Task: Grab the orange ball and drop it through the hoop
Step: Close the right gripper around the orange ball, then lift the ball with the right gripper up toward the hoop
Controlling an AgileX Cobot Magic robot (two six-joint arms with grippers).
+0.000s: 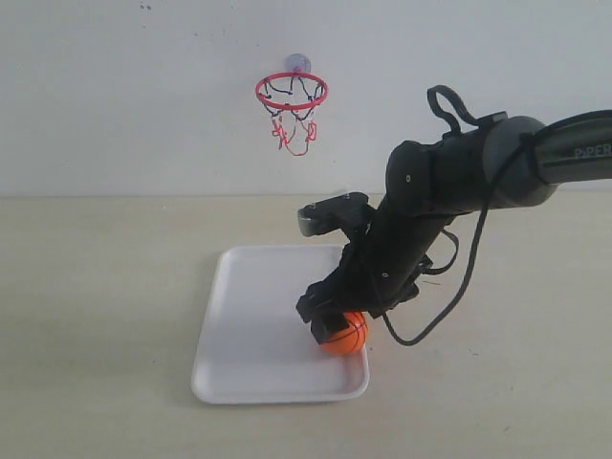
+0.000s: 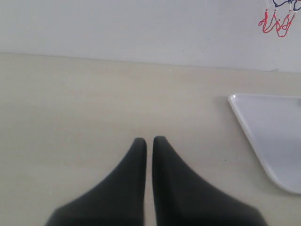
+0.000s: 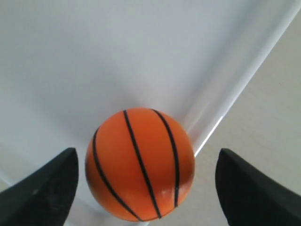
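Observation:
The orange ball (image 1: 346, 336) (image 3: 140, 164) with black seam lines lies in the near right corner of the white tray (image 1: 251, 325) (image 3: 117, 56). My right gripper (image 1: 337, 323) (image 3: 146, 181) hangs low over it, open, one finger on each side of the ball and gaps between. The hoop (image 1: 291, 92), a red ring with a string net, is fixed to the back wall on a suction cup. Its net (image 2: 276, 22) shows at the edge of the left wrist view. My left gripper (image 2: 149, 142) is shut and empty over bare tabletop, out of the exterior view.
The tray's rim (image 2: 244, 117) lies off to one side of the left gripper. The right arm (image 1: 449, 182) reaches in from the right above the table. The pale wooden tabletop (image 1: 96, 306) meets the white wall behind.

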